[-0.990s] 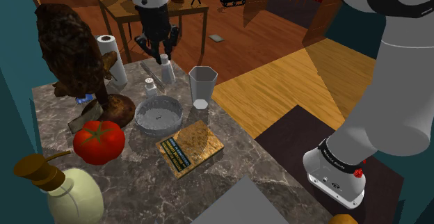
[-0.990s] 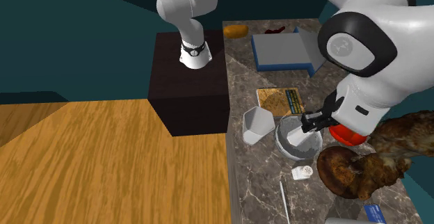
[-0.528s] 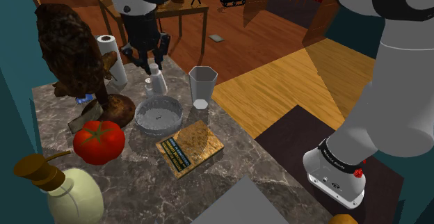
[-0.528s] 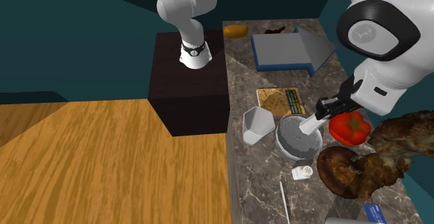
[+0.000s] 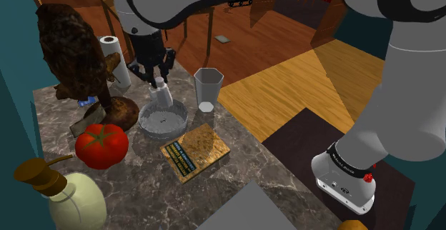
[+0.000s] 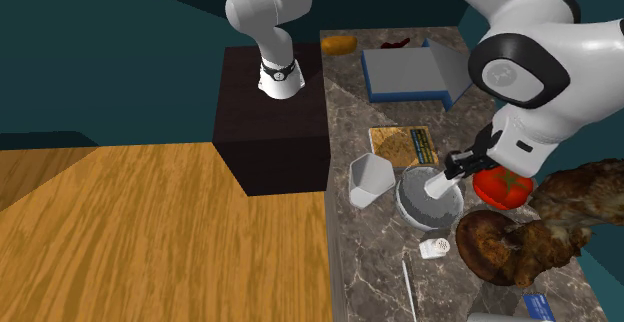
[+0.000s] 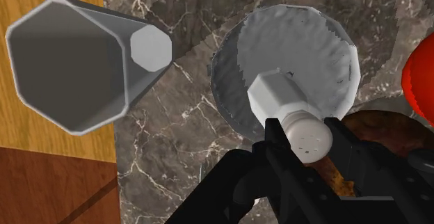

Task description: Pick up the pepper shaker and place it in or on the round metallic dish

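White and plain, the pepper shaker [image 7: 284, 106] sits clasped between my gripper [image 7: 307, 139]'s two black fingers, which pinch it just below its dotted cap. Its six-sided base points down over the round metallic dish [image 7: 328, 40]. From the shoulder view I read the gripper [image 5: 154, 79] hanging over the far rim of the dish [image 5: 145, 123], with the shaker [image 5: 162, 94] tilted beneath it and its lower end inside the rim's outline. I cannot tell whether the base touches the dish floor. The second exterior view agrees: gripper [image 6: 456, 164], shaker [image 6: 438, 182] slanting down into the grey bowl of the dish [image 6: 412, 208]. Just beside the dish, on the side toward the wooden floor, a pale hexagonal tumbler [image 5: 208, 84] stands upright on the marbled counter [image 5: 143, 186], near the counter's edge; I see its open mouth from the wrist camera [image 7: 66, 62] and from the second exterior view [image 6: 367, 179]. A red tomato [image 5: 101, 145] lies on the counter on the dish's other side, close to it [image 6: 500, 184]. A brown, patterned flat box [image 5: 194, 152] lies near the dish on the stand's side. A second small white shaker [image 6: 434, 247] lies on the counter just past the dish, apart from it.
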`<action>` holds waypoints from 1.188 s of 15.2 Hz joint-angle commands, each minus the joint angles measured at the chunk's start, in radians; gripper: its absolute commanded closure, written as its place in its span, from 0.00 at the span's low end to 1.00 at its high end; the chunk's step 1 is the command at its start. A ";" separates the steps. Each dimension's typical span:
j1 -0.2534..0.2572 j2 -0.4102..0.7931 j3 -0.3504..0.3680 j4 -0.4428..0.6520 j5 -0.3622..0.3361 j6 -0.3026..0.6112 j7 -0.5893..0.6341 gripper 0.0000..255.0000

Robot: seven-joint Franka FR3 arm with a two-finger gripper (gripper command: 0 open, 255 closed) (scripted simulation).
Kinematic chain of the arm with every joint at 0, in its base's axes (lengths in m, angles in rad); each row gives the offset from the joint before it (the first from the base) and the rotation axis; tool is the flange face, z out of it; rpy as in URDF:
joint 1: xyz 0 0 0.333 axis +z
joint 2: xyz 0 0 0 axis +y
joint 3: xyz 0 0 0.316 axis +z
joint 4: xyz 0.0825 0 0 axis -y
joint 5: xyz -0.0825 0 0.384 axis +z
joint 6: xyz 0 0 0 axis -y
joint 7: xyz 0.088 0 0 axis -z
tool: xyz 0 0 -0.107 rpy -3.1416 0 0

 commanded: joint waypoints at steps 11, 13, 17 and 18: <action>0.001 0.044 -0.010 -0.084 -0.022 0.125 0.022 1.00; 0.001 0.044 -0.010 -0.084 -0.022 0.125 0.022 1.00; 0.001 0.044 -0.010 -0.084 -0.022 0.125 0.022 1.00; 0.001 0.044 -0.010 -0.084 -0.022 0.125 0.022 0.00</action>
